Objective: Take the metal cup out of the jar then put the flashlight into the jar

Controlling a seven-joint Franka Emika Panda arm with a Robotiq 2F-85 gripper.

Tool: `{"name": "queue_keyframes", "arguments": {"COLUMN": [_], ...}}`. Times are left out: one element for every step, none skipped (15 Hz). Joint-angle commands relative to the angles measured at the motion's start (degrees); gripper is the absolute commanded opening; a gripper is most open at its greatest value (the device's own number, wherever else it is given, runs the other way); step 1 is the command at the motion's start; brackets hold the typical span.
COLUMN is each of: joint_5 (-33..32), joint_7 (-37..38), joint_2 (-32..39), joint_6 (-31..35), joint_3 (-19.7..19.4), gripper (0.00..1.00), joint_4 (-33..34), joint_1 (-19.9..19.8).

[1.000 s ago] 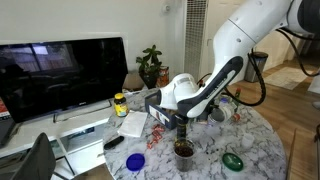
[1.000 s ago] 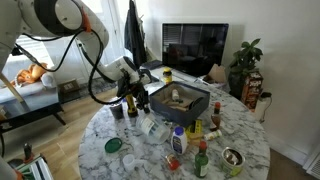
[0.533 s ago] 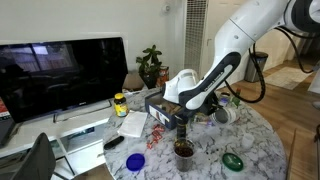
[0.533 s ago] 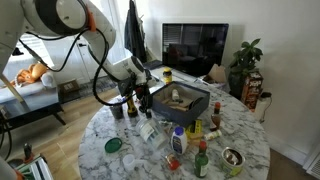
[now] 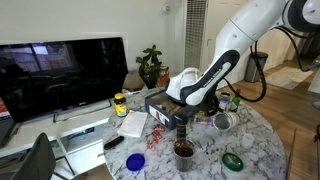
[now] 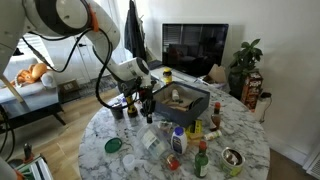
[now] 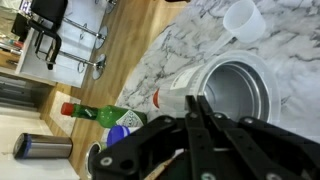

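The metal cup [image 7: 235, 95] stands inside the clear jar [image 7: 178, 92]; in the wrist view I look into its shiny mouth. My gripper [image 7: 199, 102] is nearly shut, its fingertips holding the jar's rim. In both exterior views the gripper [image 5: 183, 124] [image 6: 148, 111] hangs low over the marble table, holding the jar [image 5: 222, 121] [image 6: 152, 139]. I cannot pick out the black flashlight with certainty; a dark grey cylinder [image 7: 45, 147] lies at the lower left of the wrist view.
A brown cup [image 5: 184, 149] stands to one side of the gripper. A black box [image 6: 180, 100], bottles [image 6: 179, 143], a green bottle [image 7: 95, 113], a white cup [image 7: 243, 18], a blue lid [image 5: 135, 160] and a green lid [image 5: 232, 160] crowd the round table [image 5: 205, 162].
The gripper has come lower with the jar it holds. The jar with the cup seems to have shifted a little, the same way.
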Motion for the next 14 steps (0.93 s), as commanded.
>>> {"name": "queue_keyframes", "arguments": {"joint_5": [2.4,2.7,2.9,3.1,3.2,2.9,2.2,1.5,1.1,0.0,-0.9,-1.8,-2.9,-3.7], "joint_7": [-1.7,-1.7,-1.6,-1.0,-0.7,-0.1,0.8,1.5,2.0,2.9,3.5,4.2,5.0,5.5], "joint_2": [-0.8,-0.9,-1.1,-1.4,-1.6,-2.0,-2.4,-2.6,-2.6,-2.5,-2.5,-2.3,-2.2,-2.1], "joint_6": [1.9,1.5,1.2,0.2,-0.7,-1.9,-3.7,-5.8,-8.0,-10.4,-12.4,-14.3,-16.1,-17.5], "joint_3": [-0.9,-1.0,-1.0,-1.1,-1.0,-1.0,-1.1,-1.1,-1.0,-1.2,-1.2,-1.1,-1.0,-0.7], "gripper": [0.01,0.01,0.01,0.01,0.01,0.01,0.01,0.01,0.01,0.01,0.01,0.01,0.01,0.01], "joint_4": [-1.5,-1.4,-1.4,-1.3,-1.2,-1.1,-1.0,-0.7,-0.1,0.3,0.6,0.9,1.3,1.4], "joint_1": [0.1,0.3,0.6,1.2,1.8,2.8,4.2,5.4,6.4,7.6,8.4,9.0,9.6,10.0]}}
